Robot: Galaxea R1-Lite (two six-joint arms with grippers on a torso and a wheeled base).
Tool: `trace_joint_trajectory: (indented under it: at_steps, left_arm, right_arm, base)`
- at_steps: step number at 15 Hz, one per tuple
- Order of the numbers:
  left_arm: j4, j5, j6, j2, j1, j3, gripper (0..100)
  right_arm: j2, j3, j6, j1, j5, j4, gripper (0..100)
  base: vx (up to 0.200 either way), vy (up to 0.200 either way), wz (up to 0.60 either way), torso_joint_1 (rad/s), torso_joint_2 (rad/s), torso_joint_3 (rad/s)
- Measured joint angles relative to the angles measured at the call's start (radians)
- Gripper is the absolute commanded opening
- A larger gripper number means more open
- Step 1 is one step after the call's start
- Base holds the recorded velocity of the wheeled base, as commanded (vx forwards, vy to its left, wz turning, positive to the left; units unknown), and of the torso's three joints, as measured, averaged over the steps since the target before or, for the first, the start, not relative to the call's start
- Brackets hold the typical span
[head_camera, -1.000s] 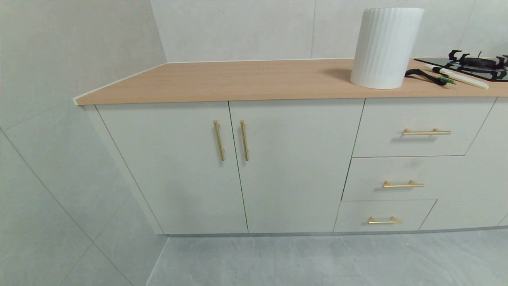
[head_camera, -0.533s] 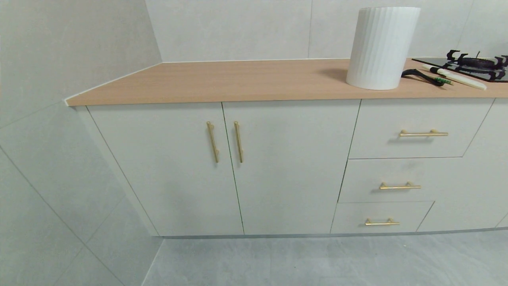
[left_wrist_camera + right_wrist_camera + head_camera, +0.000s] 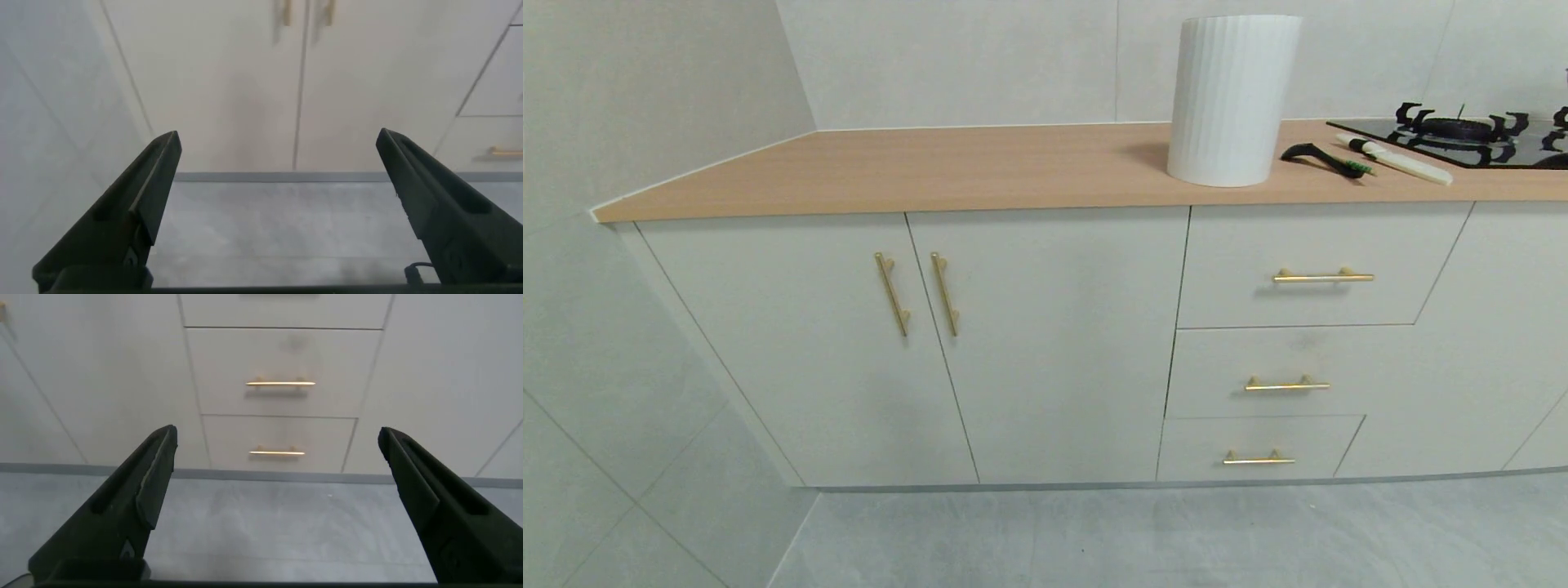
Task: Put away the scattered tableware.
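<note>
Jaws of left gripper (image 3: 276,139) and right gripper (image 3: 276,433) gape empty. A green-tipped black-handled utensil (image 3: 1319,158) and a cream utensil (image 3: 1401,161) lie upper right on the counter (image 3: 931,167) beside the ribbed white holder (image 3: 1229,98). The camera has swung toward them, so the approach is likely underway.

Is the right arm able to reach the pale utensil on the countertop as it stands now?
Probably not yet. The right gripper sits low, open, facing the lower drawers, while the pale utensil lies above on the countertop. Nothing blocks it.
</note>
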Motion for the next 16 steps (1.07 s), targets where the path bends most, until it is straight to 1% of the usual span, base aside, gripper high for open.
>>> trace_joint_trajectory:
  at_steps: [5,15,16]
  left_arm:
    - [0.0,0.0,0.0,0.0,0.0,0.0,100]
    - [0.0,-0.001,0.001,0.0,0.0,0.0,100]
    - [0.0,-0.001,0.002,0.0,0.001,0.0,100]
  right_arm:
    - [0.0,0.0,0.0,0.0,0.0,-0.001,100]
    - [0.0,0.0,0.0,0.0,0.0,-0.001,100]
    - [0.0,0.0,0.0,0.0,0.0,-0.001,100]
  base:
    - [0.0,-0.2,0.0,0.003,0.0,0.006]
    - [0.0,0.0,0.0,0.0,0.0,0.0]
    - [0.2,0.0,0.0,0.002,0.0,-0.002]
